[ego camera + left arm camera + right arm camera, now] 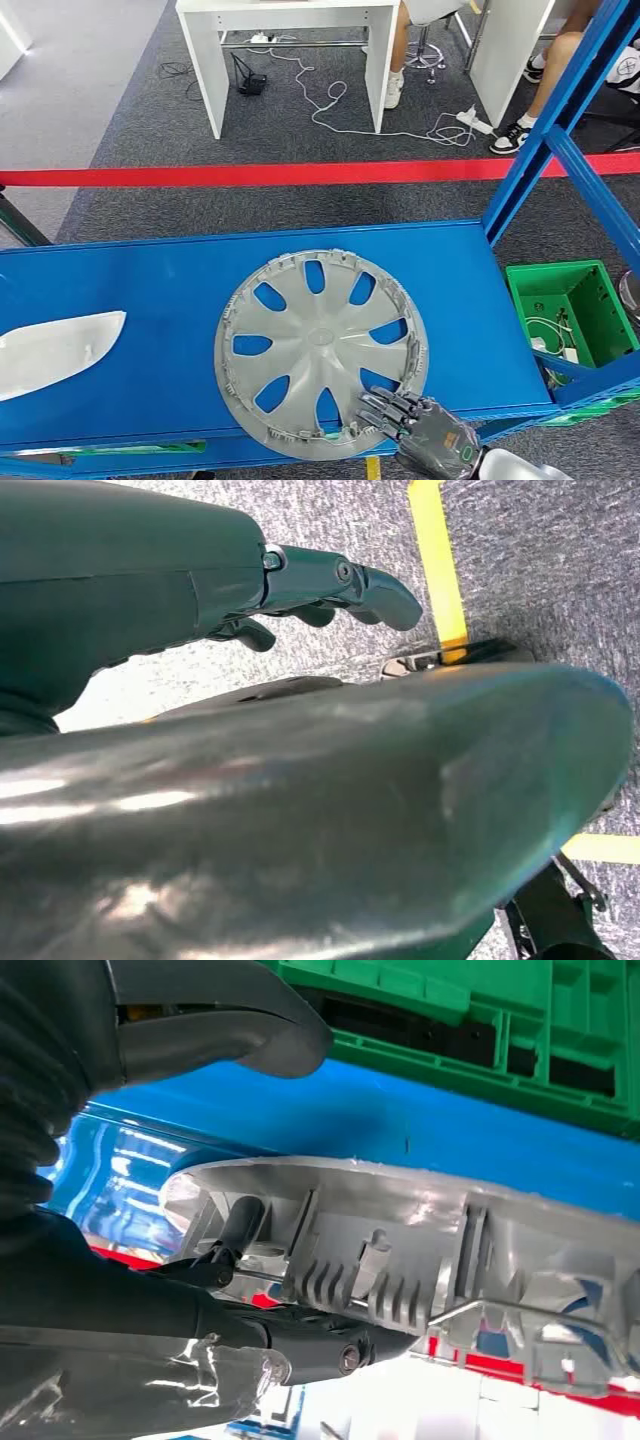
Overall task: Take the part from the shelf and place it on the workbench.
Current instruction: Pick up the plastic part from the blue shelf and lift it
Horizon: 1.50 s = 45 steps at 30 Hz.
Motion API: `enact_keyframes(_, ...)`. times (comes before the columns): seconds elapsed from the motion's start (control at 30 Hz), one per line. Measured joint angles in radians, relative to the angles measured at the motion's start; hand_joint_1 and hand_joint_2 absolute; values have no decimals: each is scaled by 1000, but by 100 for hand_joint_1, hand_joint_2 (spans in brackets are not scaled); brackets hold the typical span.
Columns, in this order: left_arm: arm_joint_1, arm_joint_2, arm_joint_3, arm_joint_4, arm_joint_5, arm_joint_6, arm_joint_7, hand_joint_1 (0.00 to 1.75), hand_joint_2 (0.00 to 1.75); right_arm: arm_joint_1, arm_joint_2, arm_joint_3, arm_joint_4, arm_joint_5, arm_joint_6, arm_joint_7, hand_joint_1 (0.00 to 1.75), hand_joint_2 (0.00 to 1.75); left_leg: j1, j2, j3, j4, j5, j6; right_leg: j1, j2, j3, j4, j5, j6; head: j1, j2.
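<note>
A grey wheel cover (321,352) lies flat on the blue shelf board (151,300), its near rim reaching the board's front edge. My right hand (423,430) comes in from the lower right, and its fingers (381,405) rest on top of the cover's near rim. In the right wrist view the dark fingers (302,1340) lie along the cover (423,1250), while the thumb (226,1030) stands apart from the rim on the other side, with blue board showing in the gap. My left hand (226,570) hangs over the carpet floor, fingers stretched out and holding nothing.
A pale flat sheet part (53,350) lies at the shelf's left end. Blue shelf uprights (558,110) rise at the right, beside a green crate (573,310) on the floor. Beyond a red barrier tape (264,175) stand a white desk (287,20) and a seated person's legs (555,70).
</note>
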Motion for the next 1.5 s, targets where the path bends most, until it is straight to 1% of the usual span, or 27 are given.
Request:
enact_keyframes(0.2,0,-2,3,0,0,0,-2,0,0,2,4,-2,4,0,-11,48,175,175,0,0,0,0,0,0,0,0,0,0,0,0,0,0)
enact_keyframes(0.47,0,-3,8,0,1,1,-3,0,0,2,7,-12,4,17,-34,84,175,175,-1,0,0,0,0,0,0,-1,1,-1,0,0,0,0)
enact_keyframes(0.73,0,-3,22,0,-3,1,-3,0,0,23,26,-16,5,22,-109,102,175,175,0,0,0,0,0,0,0,0,1,-1,0,0,0,0)
enact_keyframes(0.9,0,-4,28,0,-9,1,-3,0,0,46,49,-31,6,-20,-190,94,175,175,0,0,0,0,0,0,0,0,1,-1,0,0,0,0)
enact_keyframes(1.0,0,-4,29,0,-10,1,-3,0,0,57,61,-37,6,-36,-210,89,175,175,0,0,0,0,0,0,0,0,1,-1,0,0,0,0)
enact_keyframes(1.13,0,-4,31,0,-11,1,-4,0,0,76,85,-58,1,-97,-277,64,175,175,0,0,0,0,0,0,0,0,1,-1,0,0,0,0)
enact_keyframes(1.27,0,-5,38,0,-17,1,-10,0,0,105,121,-102,-33,-178,-343,17,175,175,0,0,0,0,0,0,0,-1,1,-1,0,0,0,0)
enact_keyframes(1.37,0,-6,45,0,-21,1,-16,0,0,127,153,-148,-69,-232,-363,-32,175,175,0,0,0,0,0,0,0,-1,1,-1,0,0,0,0)
enact_keyframes(1.5,1,-8,51,0,-30,4,-33,0,0,156,200,-220,-111,-323,-363,-101,175,175,0,0,-1,0,0,0,0,-1,0,-1,0,0,0,0)
